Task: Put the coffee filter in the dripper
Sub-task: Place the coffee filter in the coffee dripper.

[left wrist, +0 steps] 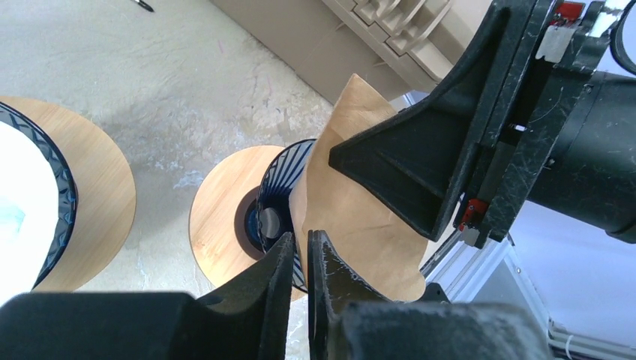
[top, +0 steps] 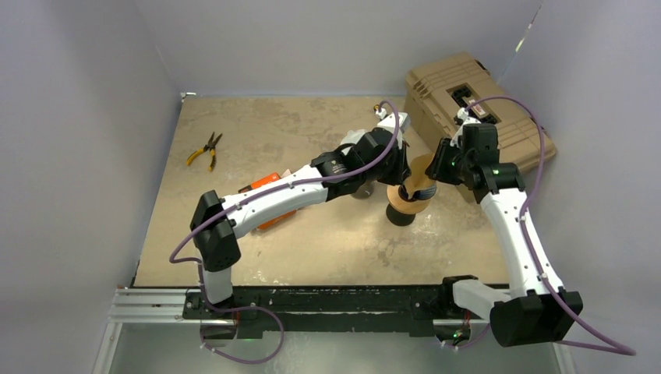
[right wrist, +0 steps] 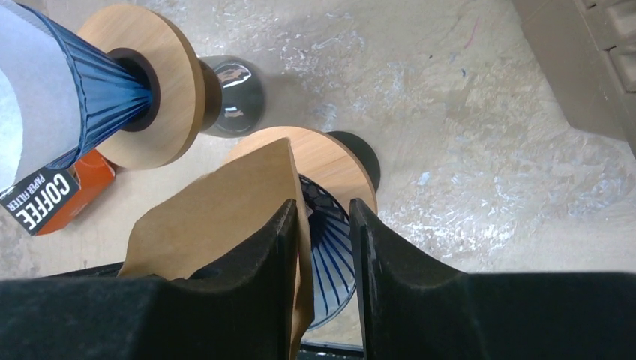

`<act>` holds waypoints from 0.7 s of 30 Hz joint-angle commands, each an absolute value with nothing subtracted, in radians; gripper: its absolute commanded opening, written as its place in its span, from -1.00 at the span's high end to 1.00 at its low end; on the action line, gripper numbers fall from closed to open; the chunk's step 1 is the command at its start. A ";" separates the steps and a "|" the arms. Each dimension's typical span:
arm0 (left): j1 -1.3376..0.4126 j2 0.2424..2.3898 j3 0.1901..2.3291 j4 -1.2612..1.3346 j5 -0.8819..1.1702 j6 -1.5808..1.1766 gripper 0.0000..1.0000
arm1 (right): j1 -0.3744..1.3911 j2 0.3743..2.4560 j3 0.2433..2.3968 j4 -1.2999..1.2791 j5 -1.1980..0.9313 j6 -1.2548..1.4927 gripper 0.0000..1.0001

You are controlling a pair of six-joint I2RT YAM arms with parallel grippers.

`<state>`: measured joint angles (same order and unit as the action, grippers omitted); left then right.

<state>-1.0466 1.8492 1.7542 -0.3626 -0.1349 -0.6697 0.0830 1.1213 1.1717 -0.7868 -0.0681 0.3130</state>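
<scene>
**Brown paper caught above the blue dripper**

Brown, unbleached and cone-folded, the coffee filter (left wrist: 360,217) stands upright over the ribbed blue dripper (left wrist: 279,187), its lower edge at the dripper's rim rather than seated inside. The dripper sits in a round wooden collar (left wrist: 217,221) on the mottled table (top: 296,125).

From the left wrist, the left gripper (left wrist: 301,244) shows its fingers drawn to a thin slit, with the filter's near edge running down into it; they look pinched on the paper. This view also shows the right gripper (left wrist: 390,161) from outside, a black wedge lying across the filter's far face.

The right wrist view gives what that angle hides. The right gripper (right wrist: 322,210) has its fingers apart, the dripper's blue ribs (right wrist: 330,255) show through the gap, and the filter (right wrist: 217,210) lies against one finger, so nothing is clamped there. It also takes in a second dripper (right wrist: 97,82) lined with a white filter (right wrist: 37,82) on a dark grey cup (right wrist: 232,86), and an orange box (right wrist: 82,187) labelled COFFEE PAPER FILTER.

Overhead, both arms meet at the dripper (top: 407,201) at mid-table, but the fingers are too small to judge. Only this view shows the yellow-handled pliers (top: 205,150) well apart at the far left, and the whole tan case (top: 475,101) at the far right corner.
</scene>
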 commanded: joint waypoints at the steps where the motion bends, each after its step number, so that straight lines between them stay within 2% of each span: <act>1: -1.042 1.856 1.779 -0.364 -0.167 -0.658 0.68 | 0.077 1.126 1.159 -0.746 -0.086 0.302 0.32; 4: -1.042 1.864 1.792 -0.388 -0.181 -0.644 0.42 | 0.077 1.127 1.157 -0.747 -0.075 0.302 0.30; 6: -1.042 1.860 1.790 -0.392 -0.194 -0.628 0.25 | 0.077 1.123 1.149 -0.746 -0.060 0.301 0.19; 11: -1.043 1.841 1.759 -0.406 -0.237 -0.596 -0.05 | 0.077 1.111 1.139 -0.759 -0.032 0.305 0.05; 13: -1.043 1.836 1.748 -0.406 -0.242 -0.590 -0.13 | 0.077 1.106 1.133 -0.756 -0.029 0.307 -0.06; 15: -1.043 1.840 1.745 -0.405 -0.238 -0.585 -0.17 | 0.077 1.112 1.129 -0.756 -0.031 0.307 -0.07; 21: -1.043 1.862 1.741 -0.395 -0.219 -0.590 -0.18 | 0.077 1.118 1.108 -0.750 -0.049 0.313 0.00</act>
<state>-1.0466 1.8568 1.7523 -0.4110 -0.2165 -0.6071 0.0826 1.1263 1.1248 -0.7792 -0.0448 0.3134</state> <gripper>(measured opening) 0.590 0.517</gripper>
